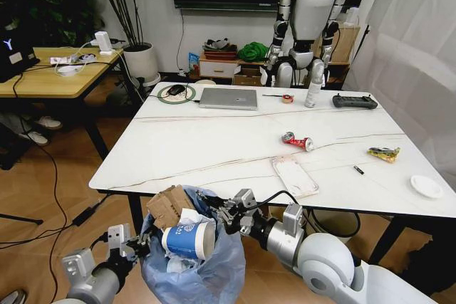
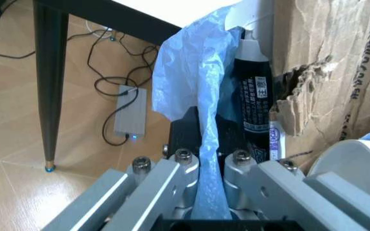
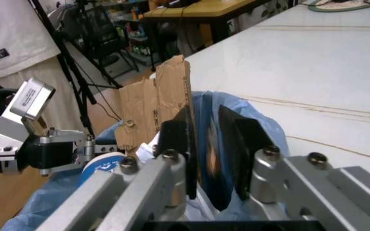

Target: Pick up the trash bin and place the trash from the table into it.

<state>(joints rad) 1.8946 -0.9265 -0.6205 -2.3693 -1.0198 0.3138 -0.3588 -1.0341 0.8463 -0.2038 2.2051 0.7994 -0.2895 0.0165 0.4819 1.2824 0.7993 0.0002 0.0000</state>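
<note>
The trash bin [image 1: 203,268], a light-blue bag, hangs below the table's [image 1: 214,151] near edge. It holds torn cardboard [image 1: 169,206], a blue paper cup [image 1: 189,238] and white paper. My left gripper [image 1: 139,243] is shut on the bag's rim [image 2: 207,144] beside the cardboard [image 2: 339,62]. On the opposite side, my right gripper [image 1: 228,215] is opening its black fingers at the bag's rim [image 3: 207,144]. More trash lies on the table: a crushed red can [image 1: 298,141], plastic packaging [image 1: 293,175] and a yellow-green wrapper [image 1: 384,153].
At the table's far side lie a silver laptop [image 1: 228,97], a spray bottle [image 1: 312,92], a black controller [image 1: 354,101] and a mouse on a round pad [image 1: 177,92]. A white disc [image 1: 426,186] sits near the right edge. A wooden desk [image 1: 50,76] stands left; a humanoid robot [image 1: 310,19] stands behind.
</note>
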